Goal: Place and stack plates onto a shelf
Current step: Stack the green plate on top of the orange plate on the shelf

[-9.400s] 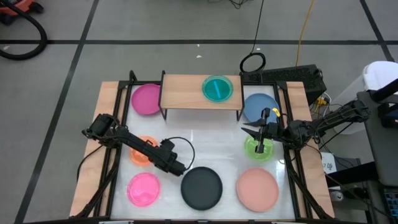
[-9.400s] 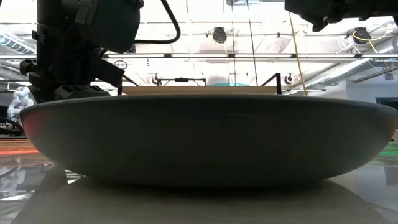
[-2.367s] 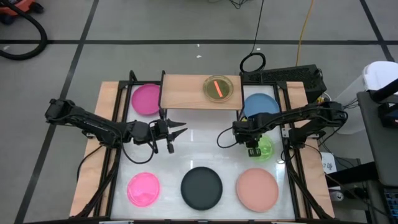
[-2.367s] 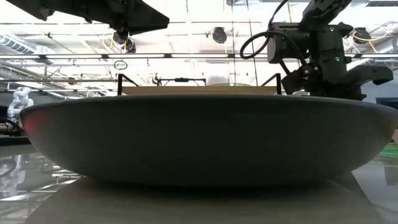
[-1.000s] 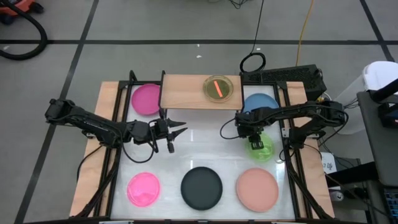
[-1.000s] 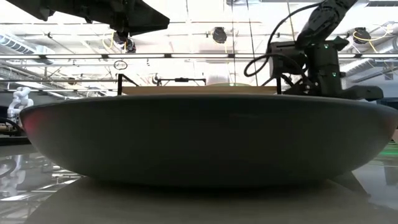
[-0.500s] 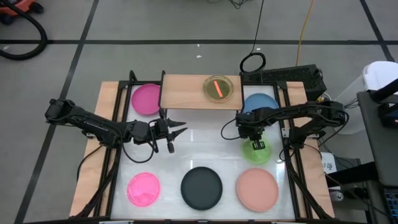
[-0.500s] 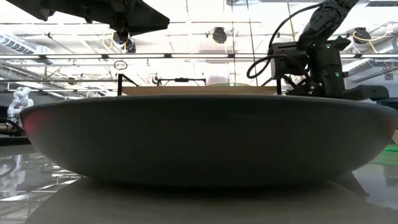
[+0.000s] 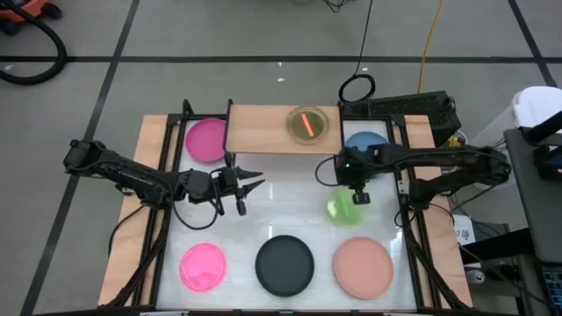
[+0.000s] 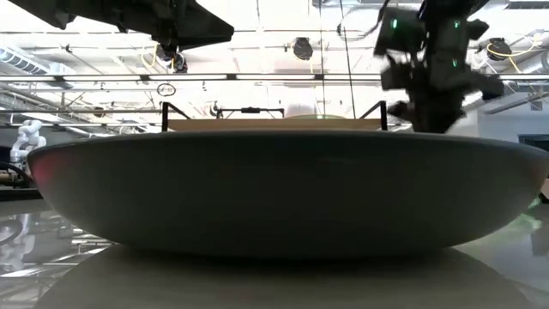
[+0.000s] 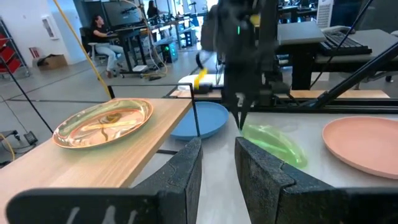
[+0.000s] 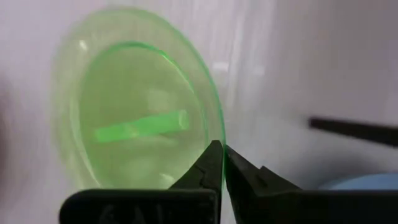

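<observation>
My right claw [image 9: 357,197] pinches green plate [image 9: 343,208] by rim, tilted, lifted off desk [image 9: 281,206], shelf [image 9: 263,132] just beyond claw. My left claw [image 9: 252,183] hangs spread, empty, well apart.

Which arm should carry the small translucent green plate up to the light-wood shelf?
Right. The right gripper is already shut on the rim of the small translucent green plate, lifted near the light-wood shelf. The left gripper hovers open, mid-table, holding nothing.
</observation>
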Robot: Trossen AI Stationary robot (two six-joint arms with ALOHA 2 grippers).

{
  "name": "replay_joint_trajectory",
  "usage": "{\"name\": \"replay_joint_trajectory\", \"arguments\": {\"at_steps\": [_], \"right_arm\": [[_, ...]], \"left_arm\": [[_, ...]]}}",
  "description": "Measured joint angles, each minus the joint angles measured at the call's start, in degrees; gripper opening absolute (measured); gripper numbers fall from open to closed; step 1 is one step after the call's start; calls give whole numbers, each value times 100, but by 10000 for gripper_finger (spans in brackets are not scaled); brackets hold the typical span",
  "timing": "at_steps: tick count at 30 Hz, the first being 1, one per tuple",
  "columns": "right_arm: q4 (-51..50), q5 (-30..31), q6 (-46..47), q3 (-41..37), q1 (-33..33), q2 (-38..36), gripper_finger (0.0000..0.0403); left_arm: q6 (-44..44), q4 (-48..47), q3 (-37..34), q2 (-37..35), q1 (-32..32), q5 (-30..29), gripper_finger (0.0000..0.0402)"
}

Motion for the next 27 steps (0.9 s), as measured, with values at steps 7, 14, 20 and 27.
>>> {"name": "replay_joint_trajectory", "arguments": {"at_steps": [7, 14, 20, 27], "right_arm": [[1881, 6, 11, 128, 0, -855, 0], [4306, 432, 155, 130, -123, -1126, 0], [5839, 1949, 450, 139, -618, -723, 0], [5566, 1288, 1642, 391, -1751, -22, 0]], "left_arm": [[0, -5, 0, 0, 12, -1, 104], [0, -11, 0, 0, 13, 0, 104], [0, -106, 0, 0, 71, -1, 104], [0, -183, 0, 0, 77, 0, 104]]}}
